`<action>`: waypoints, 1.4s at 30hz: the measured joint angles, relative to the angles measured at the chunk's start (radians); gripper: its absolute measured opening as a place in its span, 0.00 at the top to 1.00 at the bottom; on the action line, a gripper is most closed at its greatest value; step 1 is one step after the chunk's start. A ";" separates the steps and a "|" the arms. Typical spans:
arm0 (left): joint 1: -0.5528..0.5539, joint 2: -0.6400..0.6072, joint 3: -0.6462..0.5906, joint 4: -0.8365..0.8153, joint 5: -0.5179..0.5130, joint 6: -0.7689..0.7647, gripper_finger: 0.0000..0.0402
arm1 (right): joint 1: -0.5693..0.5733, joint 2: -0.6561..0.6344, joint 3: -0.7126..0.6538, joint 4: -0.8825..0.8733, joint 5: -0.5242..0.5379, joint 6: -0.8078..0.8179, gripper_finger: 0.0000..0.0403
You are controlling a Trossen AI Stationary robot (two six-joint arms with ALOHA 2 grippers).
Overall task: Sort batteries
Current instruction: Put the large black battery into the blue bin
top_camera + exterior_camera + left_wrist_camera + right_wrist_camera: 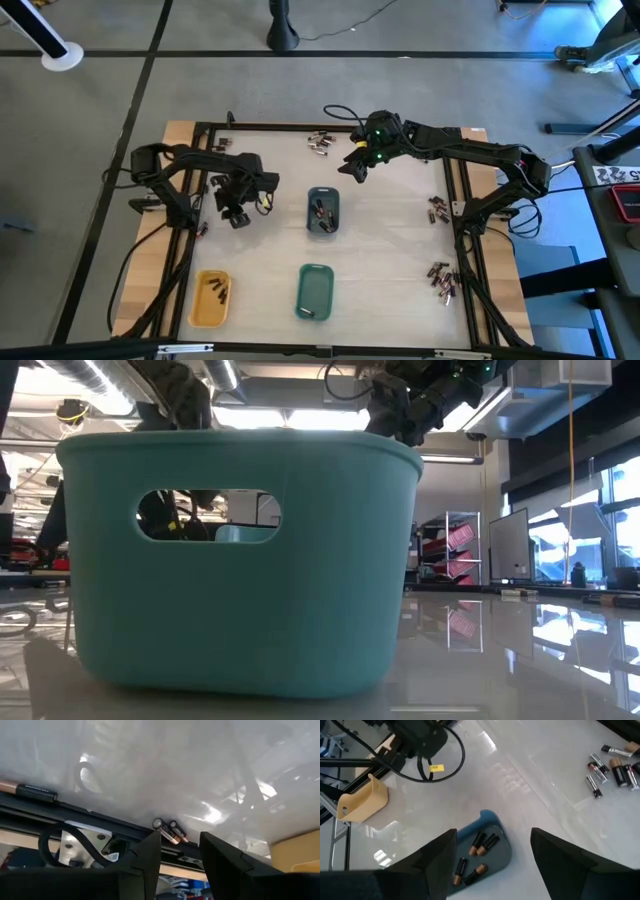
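Green tray [240, 560] foremost; right gripper [492, 852] part open, empty.

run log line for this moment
left gripper: open, empty, near batteries | right gripper: open, empty, above grey-blue tray

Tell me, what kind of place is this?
Probably a robotics lab or workshop. A framed work table stands on a bare grey floor, with small trays and loose batteries on it. Behind the green tray the room shows ceiling ducts, strip lights and red storage bins.
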 joint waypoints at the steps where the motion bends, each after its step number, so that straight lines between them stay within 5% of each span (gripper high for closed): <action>1: 0.009 0.002 0.000 0.002 0.000 0.001 0.68 | 0.000 0.000 0.000 -0.002 0.000 0.000 0.37; 12: 0.123 0.003 -0.160 0.026 0.000 0.032 0.68 | 0.000 0.000 0.000 -0.003 0.008 -0.024 0.37; 42: 0.126 0.002 -0.261 0.175 0.063 0.035 0.68 | 0.000 0.000 0.000 0.006 0.012 -0.032 0.37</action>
